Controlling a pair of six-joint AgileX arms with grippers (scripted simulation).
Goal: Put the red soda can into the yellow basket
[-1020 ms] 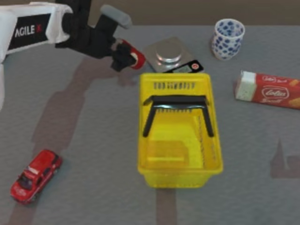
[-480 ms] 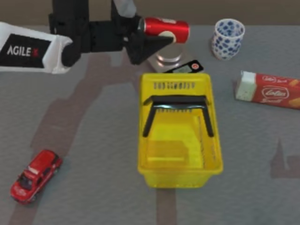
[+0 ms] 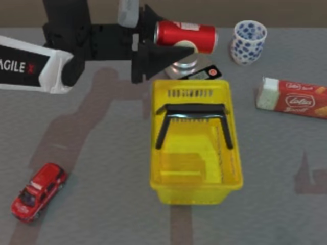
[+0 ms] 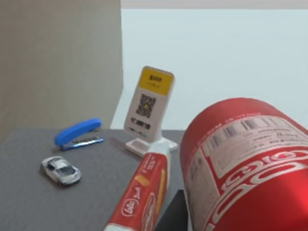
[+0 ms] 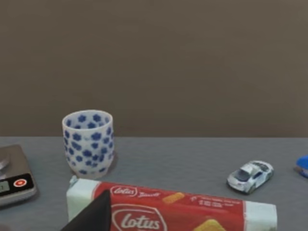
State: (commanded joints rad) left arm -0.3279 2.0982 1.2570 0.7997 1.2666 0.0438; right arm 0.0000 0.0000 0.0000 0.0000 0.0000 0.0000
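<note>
The red soda can (image 3: 188,35) lies on its side in the air, held by my left gripper (image 3: 164,39), which is shut on it. It hangs over the kitchen scale, just beyond the far end of the yellow basket (image 3: 154,148). The can (image 4: 245,173) fills much of the left wrist view, barcode and white lettering showing. The basket stands in the middle of the table with its black handles folded across it and nothing inside. My right gripper (image 5: 91,215) shows only as a dark tip in the right wrist view, low over the biscuit box.
A silver kitchen scale (image 3: 190,66) sits under the can. A blue-dotted cup (image 3: 249,42) and a red-and-white biscuit box (image 3: 294,97) are at the right. A red toy car (image 3: 38,191) is front left. A blue stapler (image 4: 78,134), silver toy car (image 4: 60,169) and QR sign (image 4: 148,106) stand farther off.
My left arm has lifted the can and carried it to the right, from beside the scale to over it. The can now points sideways toward the cup.
</note>
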